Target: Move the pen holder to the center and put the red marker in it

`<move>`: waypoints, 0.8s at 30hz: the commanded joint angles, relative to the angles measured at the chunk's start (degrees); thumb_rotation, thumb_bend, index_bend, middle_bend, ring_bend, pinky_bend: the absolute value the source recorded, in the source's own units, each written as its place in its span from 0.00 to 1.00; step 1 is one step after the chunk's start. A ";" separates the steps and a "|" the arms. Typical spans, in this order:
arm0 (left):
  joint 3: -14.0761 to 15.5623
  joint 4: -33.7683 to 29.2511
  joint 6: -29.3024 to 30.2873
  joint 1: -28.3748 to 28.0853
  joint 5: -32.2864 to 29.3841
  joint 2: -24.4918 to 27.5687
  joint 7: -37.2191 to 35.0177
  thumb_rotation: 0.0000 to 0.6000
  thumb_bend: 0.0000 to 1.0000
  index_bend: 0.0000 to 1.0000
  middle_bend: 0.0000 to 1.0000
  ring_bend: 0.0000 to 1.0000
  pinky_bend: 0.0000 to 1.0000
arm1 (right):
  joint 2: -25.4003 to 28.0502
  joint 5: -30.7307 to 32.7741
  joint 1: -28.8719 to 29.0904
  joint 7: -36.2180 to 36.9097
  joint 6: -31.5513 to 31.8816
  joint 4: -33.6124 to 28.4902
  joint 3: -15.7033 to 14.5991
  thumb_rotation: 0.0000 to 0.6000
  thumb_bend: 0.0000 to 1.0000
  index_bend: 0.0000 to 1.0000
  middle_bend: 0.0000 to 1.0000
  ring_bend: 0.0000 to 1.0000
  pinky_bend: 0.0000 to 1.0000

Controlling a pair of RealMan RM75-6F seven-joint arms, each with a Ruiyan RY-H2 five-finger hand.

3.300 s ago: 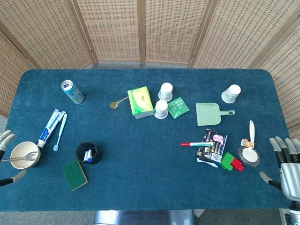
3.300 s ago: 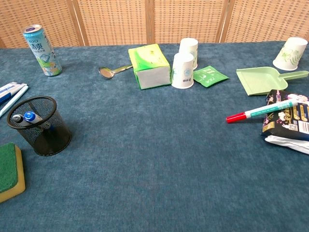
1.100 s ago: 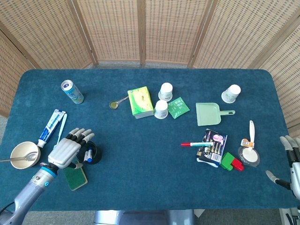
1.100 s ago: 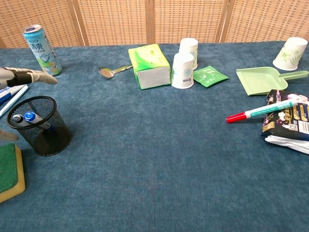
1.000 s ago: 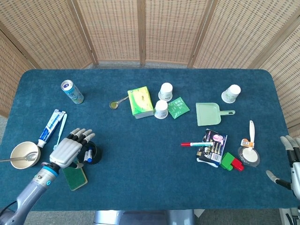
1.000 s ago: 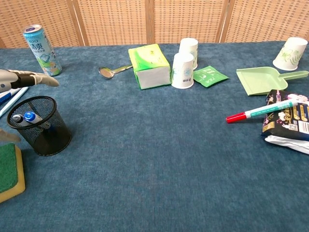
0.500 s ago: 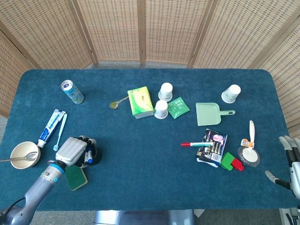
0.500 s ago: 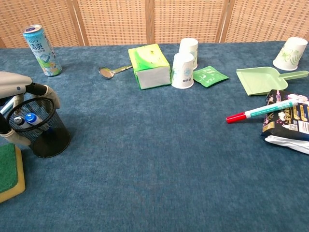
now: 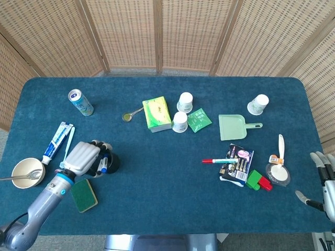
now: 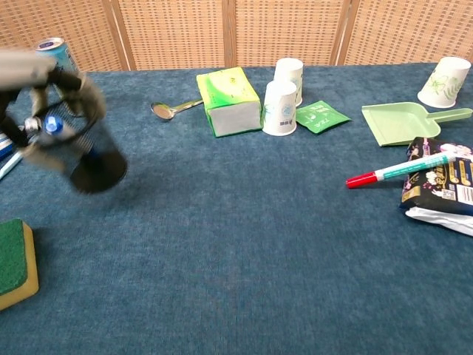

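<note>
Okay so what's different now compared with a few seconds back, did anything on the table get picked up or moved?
The left robot hand came in from the table's left edge, closed around the black mesh pen holder and lifted it; it now hangs tilted and blurred, shifted slightly toward the center. The right robot hand drew back a little at the right edge, open. The red-capped marker, green sponge and everything else stayed put.

The pen holder sits at the table's left, the marker well right of it.
</note>
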 commanded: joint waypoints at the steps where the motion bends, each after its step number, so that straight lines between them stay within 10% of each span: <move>1: -4.25 -0.82 -2.48 -5.27 -5.55 0.32 1.66 1.00 0.06 0.30 0.45 0.33 0.49 | 0.18 0.50 -0.02 0.70 0.00 0.19 0.26 1.00 0.00 0.08 0.00 0.00 0.00; 24: -7.75 9.95 -2.29 -31.44 -41.41 -14.29 14.97 1.00 0.05 0.28 0.43 0.32 0.48 | 0.74 2.22 0.24 4.01 -0.93 1.57 0.96 1.00 0.00 0.08 0.00 0.00 0.00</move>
